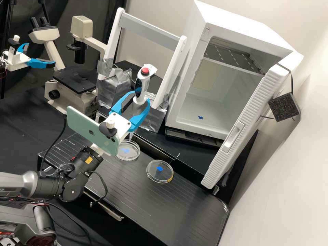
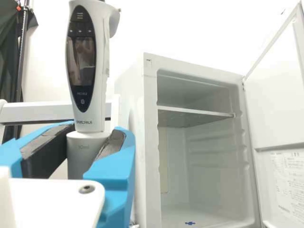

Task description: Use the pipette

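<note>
In the high view my gripper [image 1: 139, 97] holds the white pipette [image 1: 145, 82] upright, its blue fingers closed around the lower grey part. The red-topped end points up, and the narrow tip points down at the far side of a round clear dish [image 1: 128, 157]; whether it touches the dish I cannot tell. A second clear dish [image 1: 159, 175] lies nearer the bench's front. In the wrist view the pipette [image 2: 90, 61], with its dark display, rises between the dark pads of my gripper [image 2: 95, 132].
Behind the bench surface [image 1: 143, 201] stands a white frame [image 1: 150, 29], its feet wrapped in silver tape. To its right is an open white cabinet [image 1: 218, 112] with its door swung out. A microscope [image 1: 77, 80] and the second arm's gripper [image 1: 24, 59] are at the left.
</note>
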You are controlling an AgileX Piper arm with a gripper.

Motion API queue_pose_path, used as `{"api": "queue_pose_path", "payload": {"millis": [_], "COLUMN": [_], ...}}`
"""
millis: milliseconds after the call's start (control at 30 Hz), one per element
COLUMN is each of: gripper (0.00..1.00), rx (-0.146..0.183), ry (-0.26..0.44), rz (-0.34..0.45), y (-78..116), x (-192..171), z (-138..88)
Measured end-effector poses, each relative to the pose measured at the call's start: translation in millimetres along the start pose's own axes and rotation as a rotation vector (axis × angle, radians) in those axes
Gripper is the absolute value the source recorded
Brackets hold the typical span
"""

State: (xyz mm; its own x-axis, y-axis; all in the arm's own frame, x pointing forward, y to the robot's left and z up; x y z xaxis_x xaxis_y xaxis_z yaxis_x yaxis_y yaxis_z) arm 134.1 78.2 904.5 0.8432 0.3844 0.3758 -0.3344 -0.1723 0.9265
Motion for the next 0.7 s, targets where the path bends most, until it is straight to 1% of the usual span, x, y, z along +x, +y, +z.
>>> {"api": "queue_pose_path", "payload": {"millis": [267, 367, 500, 567, 633, 667, 700], "gripper": [0.00, 0.00, 0.00, 0.00, 0.00, 0.00, 0.00], "rx": [0.007, 0.020, 0.033, 0.041, 0.043, 0.040, 0.039], "ry": [-0.001, 0.024, 0.100, 0.154, 0.218, 0.272, 0.295], "rz": [-0.008, -0.025, -0.045, -0.063, -0.099, -0.118, -0.132], "y": [-2.1, -3.9, -2.2, -1.2, -1.8, -0.1, 0.0], "x": [-1, 1, 12, 20, 29, 38, 42], "z": [0, -3, -17, -27, -38, -50, -55]}}
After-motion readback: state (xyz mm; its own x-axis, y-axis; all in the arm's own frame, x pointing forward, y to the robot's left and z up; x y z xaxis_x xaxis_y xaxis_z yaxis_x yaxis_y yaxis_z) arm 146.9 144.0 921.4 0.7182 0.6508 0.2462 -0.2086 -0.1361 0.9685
